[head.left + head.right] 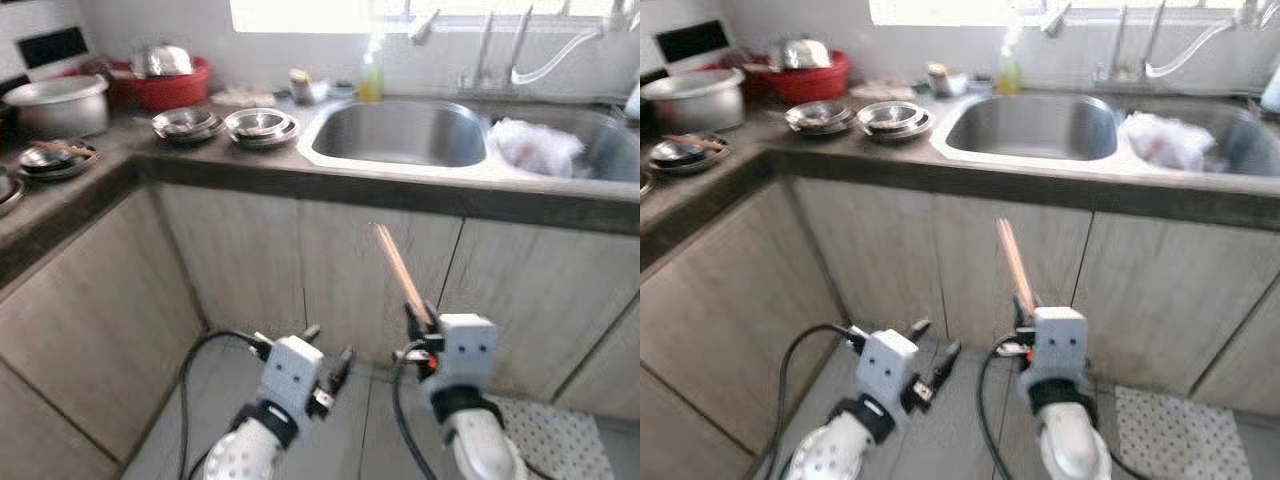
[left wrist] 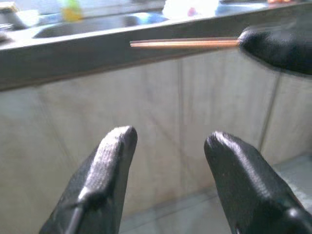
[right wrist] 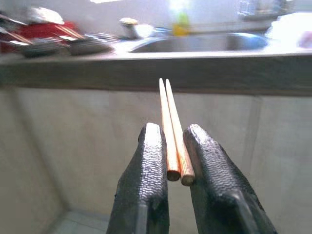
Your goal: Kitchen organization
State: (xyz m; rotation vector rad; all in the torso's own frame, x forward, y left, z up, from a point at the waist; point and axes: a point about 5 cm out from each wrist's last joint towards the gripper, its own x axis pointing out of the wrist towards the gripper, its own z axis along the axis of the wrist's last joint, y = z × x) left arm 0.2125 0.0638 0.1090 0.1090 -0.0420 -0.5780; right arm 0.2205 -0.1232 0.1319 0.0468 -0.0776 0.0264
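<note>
Two chopsticks (image 3: 170, 127) sit pinched at their ends in the right gripper (image 3: 174, 151); left gripper (image 2: 168, 170) open, empty. Risk: such shallow purchase could let them slip before reaching the desk (image 1: 420, 190).

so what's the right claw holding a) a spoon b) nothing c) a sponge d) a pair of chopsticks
d, the right claw is shut on two thin wooden chopsticks that stick out toward the counter edge.
</note>
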